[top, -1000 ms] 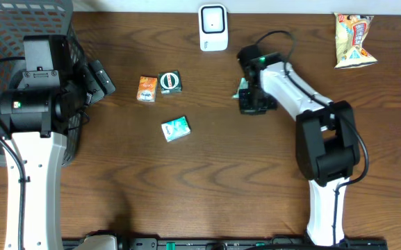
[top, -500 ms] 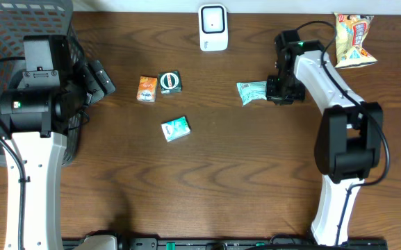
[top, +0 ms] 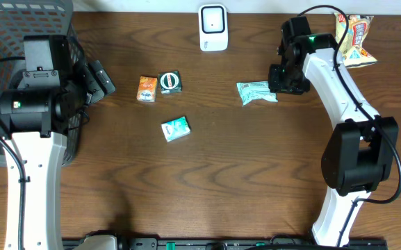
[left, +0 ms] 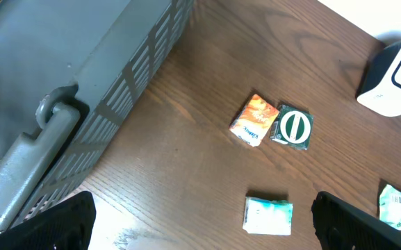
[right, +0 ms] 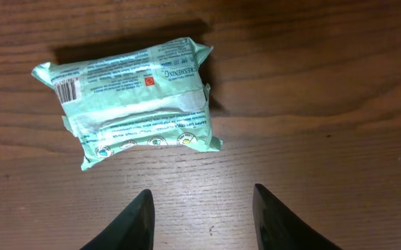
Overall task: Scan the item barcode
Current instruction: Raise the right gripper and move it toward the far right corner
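The item is a pale green packet (top: 256,92) lying flat on the wood table, just left of my right gripper (top: 285,78). In the right wrist view the packet (right: 134,101) lies ahead of my right gripper (right: 201,198), its barcode (right: 67,90) facing up at its left end. The jaws are open with only bare table between them. A white scanner (top: 213,28) stands at the back centre, also seen as the scanner (left: 395,76) in the left wrist view. My left gripper (top: 99,80) hangs wide open by the basket, holding nothing.
A grey basket (top: 5,42) fills the far left. An orange packet (top: 146,89), a dark green packet (top: 170,82) and a teal packet (top: 176,129) lie left of centre. A snack bag (top: 353,40) sits at the back right.
My right arm left the green packet on the table and opened its jaws, backing off to the packet's right. The left arm has not moved.
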You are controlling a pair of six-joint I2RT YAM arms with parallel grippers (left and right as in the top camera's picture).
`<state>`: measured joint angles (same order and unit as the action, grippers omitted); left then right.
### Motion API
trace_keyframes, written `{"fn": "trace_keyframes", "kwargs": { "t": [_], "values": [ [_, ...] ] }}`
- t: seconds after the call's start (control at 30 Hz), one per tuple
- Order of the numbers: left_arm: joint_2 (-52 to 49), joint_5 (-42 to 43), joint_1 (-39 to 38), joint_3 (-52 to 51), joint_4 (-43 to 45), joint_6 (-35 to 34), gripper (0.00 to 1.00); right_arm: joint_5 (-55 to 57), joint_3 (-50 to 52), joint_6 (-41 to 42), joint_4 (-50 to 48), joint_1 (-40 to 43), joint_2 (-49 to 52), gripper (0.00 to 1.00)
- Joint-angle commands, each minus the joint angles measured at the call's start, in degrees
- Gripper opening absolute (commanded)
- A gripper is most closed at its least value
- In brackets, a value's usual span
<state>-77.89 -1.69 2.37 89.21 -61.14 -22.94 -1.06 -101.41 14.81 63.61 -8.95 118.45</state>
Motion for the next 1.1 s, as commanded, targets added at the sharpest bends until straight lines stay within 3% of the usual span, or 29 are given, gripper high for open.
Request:
{"fn": "trace_keyframes", "kwargs": {
  "t": [0.0,0.17,0.27,0.47,0.57,0.77,0.87,1.07],
  "values": [
    [0.33,-0.31,0.24,0.00,-0.11,-0.50,0.98,-2.10,-0.66,-0.39,0.07,-0.04,-1.16,0.37],
    [0.33,-0.31,0.24,0.00,-0.11,-0.50,0.98,-3.45,-0.66,-0.79,0.09,0.81,-4.37,0.42],
    [0.33,-0.31,0.24,0.00,-0.11,-0.50,0.98,-3.41,-0.66,-1.86,-0.44,1.55,-6.58,0.63],
    [0.33,-0.31,0.24,0.00,-0.11,-0.50,0.98,-2.91,-0.66,-2.25,-1.20,2.75,-7.96,0.73],
    [0.33,-0.31,0.24,0.00,-0.11,-0.52,0.98,-2.95,-0.66,-2.23,-1.14,2.75,-7.93,0.88],
    [0.33,-0.31,0.24,0.00,-0.11,-0.52,0.98,-0.22,-0.66,-2.25,-1.73,2.69,-7.93,0.85],
    [0.33,-0.31,0.24,0.00,-0.11,-0.50,0.98,3.04,-0.63,-2.40,-1.95,2.49,-7.91,0.93],
    [0.33,-0.31,0.24,0.00,-0.11,-0.50,0.98,2.43,-0.55,-4.72,-4.52,4.94,-6.19,0.95]
  ]
}}
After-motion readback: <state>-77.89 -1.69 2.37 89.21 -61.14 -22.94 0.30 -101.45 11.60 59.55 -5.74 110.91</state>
